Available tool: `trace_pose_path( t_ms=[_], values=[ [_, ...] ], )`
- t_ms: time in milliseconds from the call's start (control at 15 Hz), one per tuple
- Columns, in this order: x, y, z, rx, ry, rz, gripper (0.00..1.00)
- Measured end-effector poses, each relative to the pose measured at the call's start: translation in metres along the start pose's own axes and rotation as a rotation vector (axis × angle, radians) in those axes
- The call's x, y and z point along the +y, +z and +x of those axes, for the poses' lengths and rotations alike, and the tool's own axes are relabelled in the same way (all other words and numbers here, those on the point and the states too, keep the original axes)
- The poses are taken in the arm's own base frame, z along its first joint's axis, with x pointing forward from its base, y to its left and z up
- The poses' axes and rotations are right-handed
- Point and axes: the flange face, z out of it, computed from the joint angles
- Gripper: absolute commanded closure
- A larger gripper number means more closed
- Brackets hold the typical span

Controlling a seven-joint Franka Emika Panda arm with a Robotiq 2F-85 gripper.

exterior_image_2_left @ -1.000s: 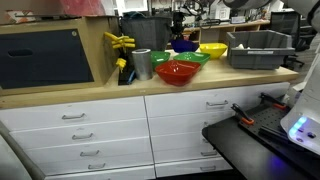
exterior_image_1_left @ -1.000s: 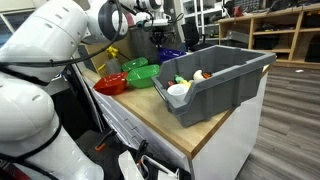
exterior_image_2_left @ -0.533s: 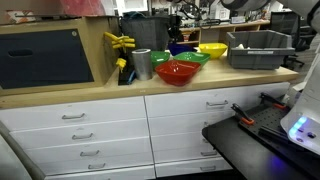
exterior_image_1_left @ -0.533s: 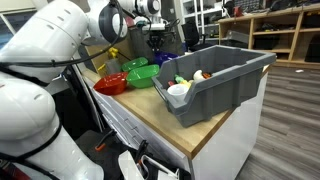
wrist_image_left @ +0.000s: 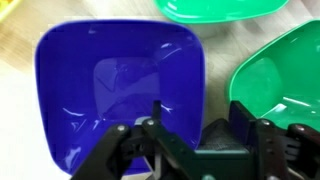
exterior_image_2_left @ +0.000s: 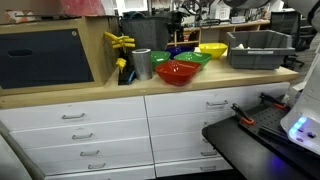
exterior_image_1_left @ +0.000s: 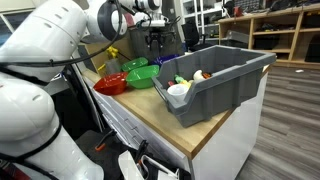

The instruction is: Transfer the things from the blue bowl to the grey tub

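Observation:
The blue bowl [wrist_image_left: 110,80] fills the wrist view from above, and only bare blue shows inside it. My gripper [wrist_image_left: 198,108] is open and hovers above the bowl's right rim, neither finger touching the wall. In both exterior views the gripper [exterior_image_1_left: 155,42] [exterior_image_2_left: 178,28] hangs over the blue bowl [exterior_image_1_left: 170,57] [exterior_image_2_left: 182,50] at the back of the counter. The grey tub [exterior_image_1_left: 228,78] [exterior_image_2_left: 262,48] stands at the counter's end. Small yellow and orange things [exterior_image_1_left: 192,77] lie in it beside a white cup [exterior_image_1_left: 178,90].
Green bowls [wrist_image_left: 285,70] [wrist_image_left: 220,8] crowd the blue bowl's right and far sides. A red bowl [exterior_image_1_left: 110,85] [exterior_image_2_left: 178,71], a yellow bowl [exterior_image_2_left: 213,49] and a metal cup [exterior_image_2_left: 141,64] also stand on the wooden counter [exterior_image_1_left: 150,110]. A dark cabinet box [exterior_image_2_left: 45,55] sits at its other end.
The jaws have gone from shut on the blue bowl's rim to open. The bowl has come down a little onto the counter among the other bowls.

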Motion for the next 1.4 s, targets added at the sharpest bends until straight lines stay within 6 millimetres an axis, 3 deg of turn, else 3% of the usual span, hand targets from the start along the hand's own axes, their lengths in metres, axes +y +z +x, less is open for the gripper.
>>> trace_pose_path(
  t_ms=[400, 667, 1067, 1400],
  values=[
    [-0.006, -0.064, -0.048, -0.097, 0.126, 0.128, 0.00],
    [-0.018, -0.102, -0.067, -0.087, 0.200, 0.159, 0.00],
    [-0.033, -0.136, -0.088, -0.077, 0.208, 0.145, 0.00],
    [-0.042, -0.171, -0.130, -0.094, 0.256, 0.128, 0.00]
  ],
)
